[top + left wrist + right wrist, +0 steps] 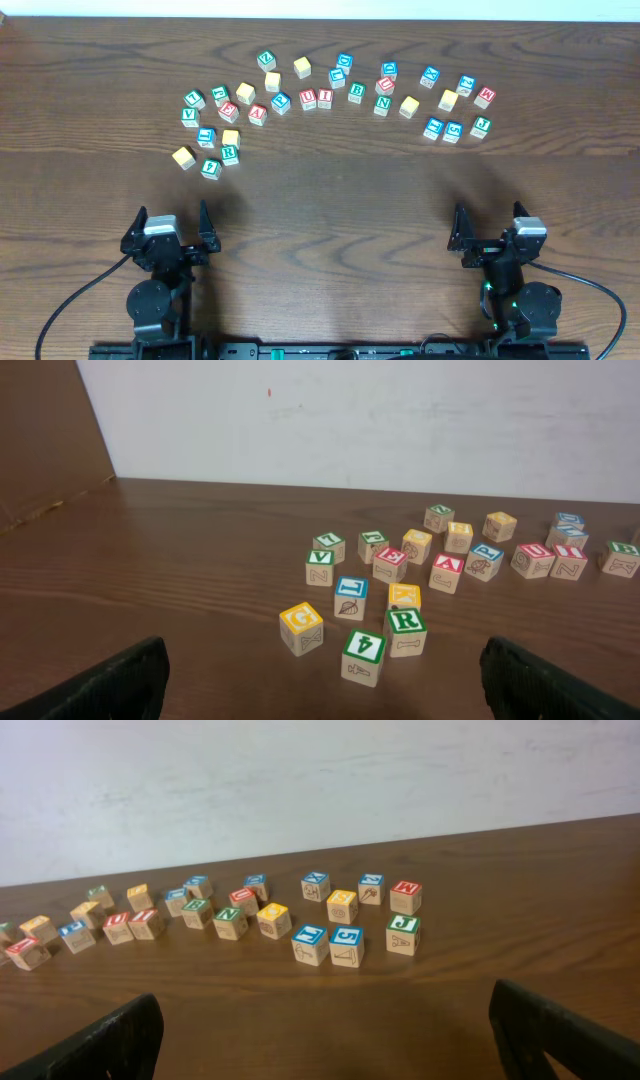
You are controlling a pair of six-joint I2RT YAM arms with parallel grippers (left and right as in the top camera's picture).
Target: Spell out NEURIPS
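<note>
A dark wooden table (320, 200) is filling the overhead view, and a plain pale wall (400, 410) is standing behind its far edge in both wrist views.

At the near left, the left gripper (172, 222) is hovering well above bare wood, its fingers (110, 685) spread wide apart and gripping nothing.

Ahead of it, the leftmost group of alphabet cubes is sitting flat on the wood. The green R cube (230, 154) is lying at the near side of this group, just beside a yellow-topped cube (231, 138). Further back, the red E cube (228, 111) is standing near a green V cube (190, 117) and just beside a red A cube (258, 114). To the right of the A, a blue cube (281, 102) is showing a letter that reads as P from the left wrist.

Toward the middle, the red U cube (308, 99) and the red I cube (324, 99) are sitting side by side, touching or very nearly so. Right of centre, the green N cube (382, 105) is sitting near a second yellow-topped cube (409, 106). Several cubes are showing yellow tops, and which of them belongs to the word cannot be told.

All the cubes are lying scattered in a loose arc across the far half of the table, well apart from both grippers. A green J cube (481, 127) is closing the arc at the right.

At the near right, the right gripper (490, 225) is hovering well above the table, its fingers (100, 1040) likewise standing wide apart and empty
</note>
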